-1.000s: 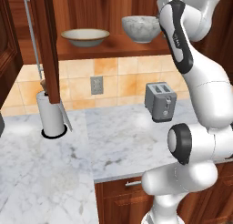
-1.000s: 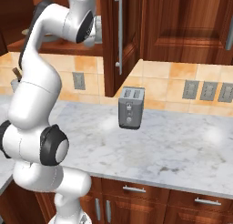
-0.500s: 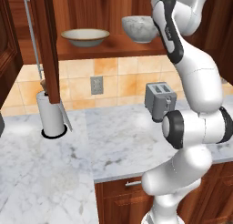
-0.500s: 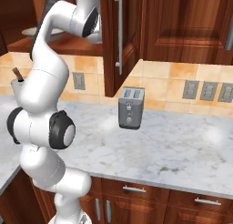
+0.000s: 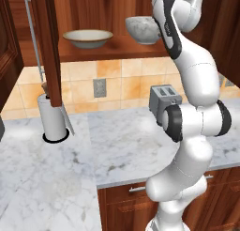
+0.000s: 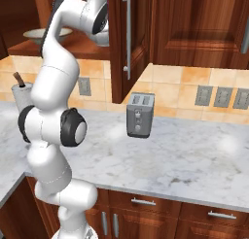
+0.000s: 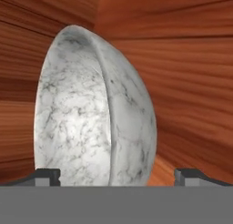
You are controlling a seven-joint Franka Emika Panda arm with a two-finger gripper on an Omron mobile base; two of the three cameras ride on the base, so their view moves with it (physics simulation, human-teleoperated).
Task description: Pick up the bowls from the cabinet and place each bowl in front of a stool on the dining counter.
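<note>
The grey-white marbled bowl (image 5: 140,29) stands on the right of the cabinet shelf (image 5: 108,50), and the shallow cream bowl (image 5: 87,37) sits to its left. My arm reaches up to the marbled bowl and covers its right side. In the rolled hand view the marbled bowl (image 7: 93,114) looms very close, its rim and wall between the two fingertips. My gripper (image 7: 118,176) is open, fingertips (image 7: 48,175) spread wide on either side of it. The cream bowl (image 6: 46,34) peeks out behind my arm. Stools and dining counter are out of view.
The open cabinet door (image 5: 49,47) hangs left of the shelf; from the other side the door (image 6: 127,39) stands right of my arm. A grey toaster (image 5: 164,99) and a white paper-towel roll (image 5: 54,117) stand on the marble wall counter (image 5: 122,145).
The upper arm has swung left and in toward the cabinet shelf, bringing the hand up to the marbled bowl. Both bowls stay put.
</note>
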